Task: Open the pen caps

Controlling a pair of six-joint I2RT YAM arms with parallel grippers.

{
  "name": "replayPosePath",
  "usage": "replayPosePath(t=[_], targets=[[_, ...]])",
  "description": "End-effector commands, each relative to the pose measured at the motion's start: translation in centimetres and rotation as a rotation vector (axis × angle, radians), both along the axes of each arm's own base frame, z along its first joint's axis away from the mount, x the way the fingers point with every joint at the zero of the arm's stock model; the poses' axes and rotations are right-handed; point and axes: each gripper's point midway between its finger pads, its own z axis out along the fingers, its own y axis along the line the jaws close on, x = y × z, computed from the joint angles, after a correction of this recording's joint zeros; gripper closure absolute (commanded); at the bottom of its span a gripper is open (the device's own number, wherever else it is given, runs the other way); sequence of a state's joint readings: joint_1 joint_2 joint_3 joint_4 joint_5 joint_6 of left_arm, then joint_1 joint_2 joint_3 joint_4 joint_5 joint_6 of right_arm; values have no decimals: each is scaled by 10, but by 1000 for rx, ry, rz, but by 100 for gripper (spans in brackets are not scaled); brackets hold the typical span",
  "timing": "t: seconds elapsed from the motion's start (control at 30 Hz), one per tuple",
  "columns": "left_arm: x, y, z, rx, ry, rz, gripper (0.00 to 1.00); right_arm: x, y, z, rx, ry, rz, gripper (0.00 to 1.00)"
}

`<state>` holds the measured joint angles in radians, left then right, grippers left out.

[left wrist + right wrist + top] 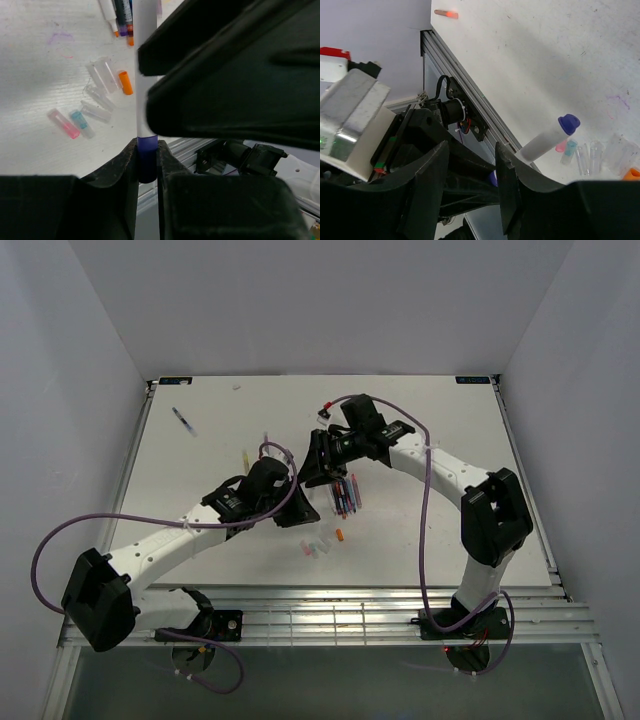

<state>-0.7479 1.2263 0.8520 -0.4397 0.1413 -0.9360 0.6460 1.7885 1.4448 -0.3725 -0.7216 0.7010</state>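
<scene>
One purple-ended pen (pixel 144 107) tight between the left jaws; right jaws' state unclear; seven loose caps (pixel 96 111) nearby.

no readable text, labels, numbers or signs anywhere

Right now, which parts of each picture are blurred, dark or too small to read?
Left wrist view: right end effector fingers huge, black, blurred; loose caps sharper. Right wrist view: own fingers dark, pen clear. Top external view: pens tiny.

White pen (pixel 146 75) with purple end, orange cap (pixel 125 82), pink cap (pixel 63 123)
</scene>
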Motion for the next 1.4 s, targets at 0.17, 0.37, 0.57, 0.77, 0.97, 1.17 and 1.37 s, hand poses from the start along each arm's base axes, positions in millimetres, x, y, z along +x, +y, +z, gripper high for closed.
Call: replayPosePath(t=[0.17, 0.37, 0.57, 0.77, 0.97, 1.17, 1.37], targets=[[18, 1, 37, -27, -113, 47, 100, 1, -9, 9, -69, -73, -37, 52], [14, 8, 34, -9, -106, 55, 100, 0, -25, 0, -157, -128, -48, 43], [13, 11, 34, 8, -109, 57, 100, -2, -29, -1, -168, -123, -50, 42], [16, 9, 41, -2, -124, 54, 100, -10, -19, -5, -101, -58, -32, 42], [18, 6, 46, -14, -139, 48, 100, -4, 0, 1, -41, -2, -43, 41], [20, 5, 51, -22, -153, 46, 100, -8, 14, -4, -34, 41, -24, 43], [12, -9, 62, -112, -110, 11, 100, -12, 19, -11, 7, 34, 32, 90]])
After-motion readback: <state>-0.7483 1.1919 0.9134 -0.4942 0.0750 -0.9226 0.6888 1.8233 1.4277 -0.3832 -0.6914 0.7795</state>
